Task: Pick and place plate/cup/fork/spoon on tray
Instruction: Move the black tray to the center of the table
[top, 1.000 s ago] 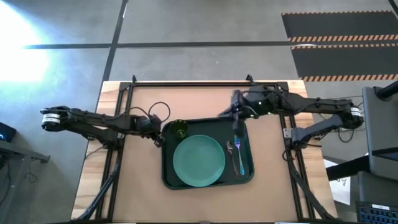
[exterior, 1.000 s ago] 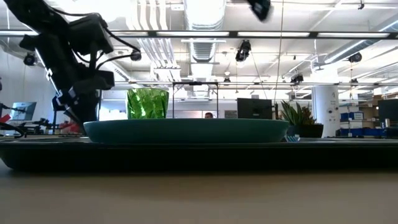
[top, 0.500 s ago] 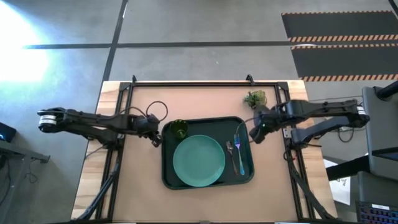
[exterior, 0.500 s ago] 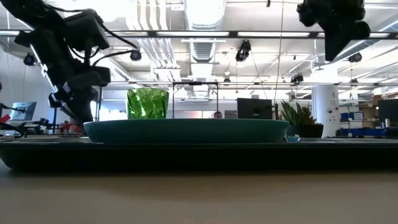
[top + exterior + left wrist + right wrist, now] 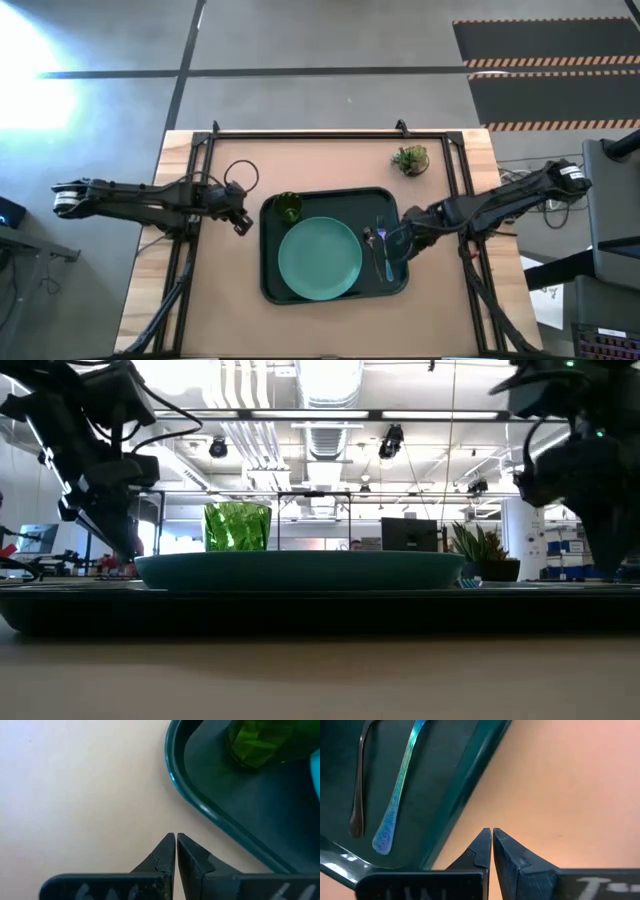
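- High view: the tray (image 5: pixel 270 285) sits mid-bench (image 5: pixel 330 165) and carries the plate (image 5: pixel 320 258) at its centre, the cup (image 5: pixel 288 207) in the far left corner, and the fork (image 5: pixel 387 262) and spoon (image 5: pixel 369 240) side by side along its right edge. The left end effector (image 5: pixel 243 226) hangs just beside the tray's left rim, near the cup; the right end effector (image 5: pixel 398 246) hangs at the tray's right rim by the cutlery. A small potted plant (image 5: pixel 410 159) stands apart near the far right corner.
- Low view: the cup (image 5: pixel 237 526) stands behind the plate (image 5: pixel 300 570), both on the tray (image 5: pixel 320 612); the plant (image 5: pixel 482 550) shows at the right.
- Left wrist view: the left end effector (image 5: pixel 175 838) has its fingers together, gripping nothing, over bare bench beside the tray's corner (image 5: pixel 175 780); the cup (image 5: pixel 260 742) is inside that corner.
- Right wrist view: the right end effector (image 5: pixel 491 833) is likewise pressed together and empty, over bench just outside the tray rim (image 5: pixel 470 780); the fork (image 5: pixel 400 790) and spoon (image 5: pixel 359 785) lie inside.
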Controlling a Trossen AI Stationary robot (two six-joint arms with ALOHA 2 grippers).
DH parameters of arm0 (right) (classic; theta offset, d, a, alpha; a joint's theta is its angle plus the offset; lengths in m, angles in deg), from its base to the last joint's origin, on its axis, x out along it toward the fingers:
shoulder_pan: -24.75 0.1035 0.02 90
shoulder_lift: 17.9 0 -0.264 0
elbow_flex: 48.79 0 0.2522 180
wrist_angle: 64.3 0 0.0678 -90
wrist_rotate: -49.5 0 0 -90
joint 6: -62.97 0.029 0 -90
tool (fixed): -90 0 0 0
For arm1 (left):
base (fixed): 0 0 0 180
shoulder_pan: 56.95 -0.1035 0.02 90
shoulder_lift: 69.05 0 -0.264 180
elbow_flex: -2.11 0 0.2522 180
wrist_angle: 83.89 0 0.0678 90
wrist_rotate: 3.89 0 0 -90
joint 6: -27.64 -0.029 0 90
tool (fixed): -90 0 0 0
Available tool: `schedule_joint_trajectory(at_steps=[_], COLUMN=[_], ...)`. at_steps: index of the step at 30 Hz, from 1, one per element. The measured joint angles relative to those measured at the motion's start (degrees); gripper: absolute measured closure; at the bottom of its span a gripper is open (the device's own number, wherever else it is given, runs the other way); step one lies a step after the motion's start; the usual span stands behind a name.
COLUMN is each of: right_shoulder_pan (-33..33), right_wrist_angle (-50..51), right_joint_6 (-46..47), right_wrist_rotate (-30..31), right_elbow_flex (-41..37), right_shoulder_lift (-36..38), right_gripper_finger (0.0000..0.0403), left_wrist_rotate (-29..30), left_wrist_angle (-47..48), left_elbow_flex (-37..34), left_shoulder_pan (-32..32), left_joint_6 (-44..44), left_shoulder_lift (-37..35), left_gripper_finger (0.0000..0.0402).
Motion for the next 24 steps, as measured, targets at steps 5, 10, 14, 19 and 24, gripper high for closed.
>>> schedule_joint_trajectory(at_steps=[5, 10, 14, 19, 24], right_shoulder_pan=[2.6, 4.9, 5.8, 6.2, 6.1], right_wrist_angle=[-9.1, -13.5, -13.7, -9.6, -7.7], right_joint_6=[4.2, 6.1, 7.2, 6.8, 8.0], right_wrist_rotate=[1.0, 6.2, 7.9, 8.1, 8.2], right_elbow_flex=[-3.1, -3.7, -3.7, -3.7, -4.0], right_shoulder_lift=[-0.1, -0.7, -0.7, -0.7, -0.7], right_gripper_finger=[0.0394, 0.0394, 0.0394, 0.0394, 0.0394], left_wrist_rotate=[0.0, 0.0, 0.0, -0.1, -0.3], left_wrist_angle=[1.4, 1.7, 1.9, 2.0, 2.1], left_elbow_flex=[0.0, 0.0, 0.0, 0.0, 0.0], left_shoulder_pan=[0.0, 0.0, 0.0, 0.0, 0.0], left_joint_6=[0.0, 0.0, -0.1, -0.4, -0.4], left_shoulder_lift=[-1.4, -1.9, -2.0, -2.0, -2.1], left_gripper_finger=[0.0402, 0.0402, 0.0402, 0.0402, 0.0402])
